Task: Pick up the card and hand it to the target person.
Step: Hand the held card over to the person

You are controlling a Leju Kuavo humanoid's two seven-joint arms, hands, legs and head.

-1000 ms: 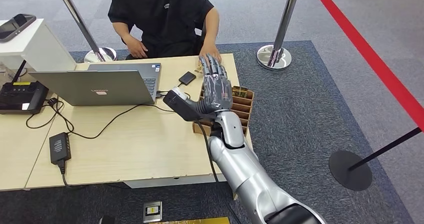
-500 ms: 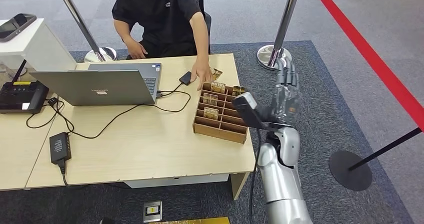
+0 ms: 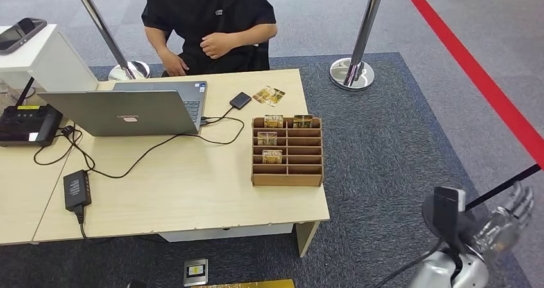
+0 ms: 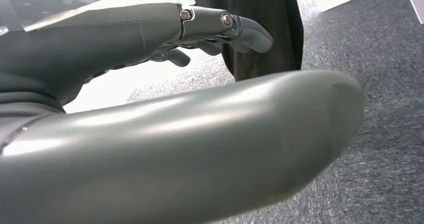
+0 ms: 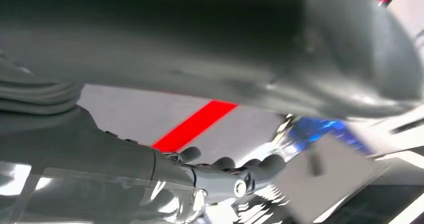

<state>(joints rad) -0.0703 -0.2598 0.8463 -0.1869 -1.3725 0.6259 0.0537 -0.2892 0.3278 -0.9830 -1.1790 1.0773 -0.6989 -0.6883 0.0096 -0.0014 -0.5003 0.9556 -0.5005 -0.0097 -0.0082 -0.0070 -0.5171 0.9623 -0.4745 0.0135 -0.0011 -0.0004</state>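
Observation:
A gold patterned card (image 3: pixel 269 95) lies flat on the far edge of the wooden table (image 3: pixel 173 185), in front of a seated person (image 3: pixel 208 18) in a black shirt with one hand at the belly and the other in the lap. My right hand (image 3: pixel 503 222) hangs low off the table's right side over the carpet, fingers spread and holding nothing; its fingers (image 5: pixel 235 181) also look extended in the right wrist view. In the left wrist view, my left hand (image 4: pixel 150 34) holds nothing, with its fingers (image 4: pixel 240 27) stretched out above the carpet.
A wooden slotted card rack (image 3: pixel 287 152) with several cards stands near the table's right edge. A laptop (image 3: pixel 122 111), cables, a power brick (image 3: pixel 76 189) and a small black box (image 3: pixel 240 100) cover the table. Stanchion posts (image 3: pixel 354 70) and a red barrier belt (image 3: pixel 487 83) lie to the right.
My right arm swung away from the card rack, to the right and down off the table. The person's hand left the card on the table and drew back to the belly.

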